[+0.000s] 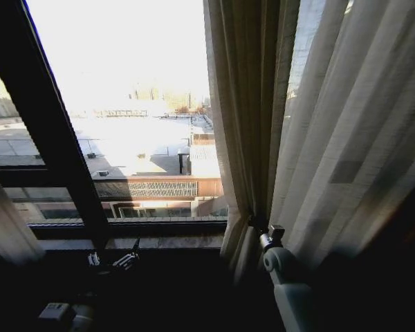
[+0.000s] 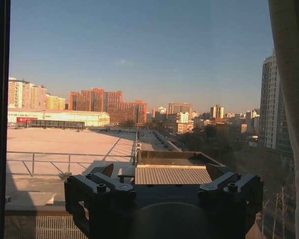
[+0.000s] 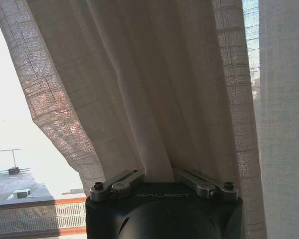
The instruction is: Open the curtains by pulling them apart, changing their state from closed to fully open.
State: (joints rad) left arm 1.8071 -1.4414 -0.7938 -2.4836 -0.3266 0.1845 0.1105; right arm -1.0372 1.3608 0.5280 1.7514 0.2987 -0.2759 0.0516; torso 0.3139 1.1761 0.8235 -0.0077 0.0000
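Head view has the tall sheer off-white pleated curtains (image 1: 318, 131) bunched at the right of the dark-framed window (image 1: 48, 138), glass bare at left; the right gripper (image 1: 271, 235) has its fingers (image 3: 117, 183) pinched on a fold low down; the left gripper (image 1: 114, 259) hangs low, spread and empty; judging so, the right panel is mid-pull, and next needs a steady sideways draw.

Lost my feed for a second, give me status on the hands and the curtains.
Right hand shut on bunched right curtain. Left hand open, low by the sill, holding nothing. Left curtain at far left edge. Centre glass uncovered, nothing blocking.
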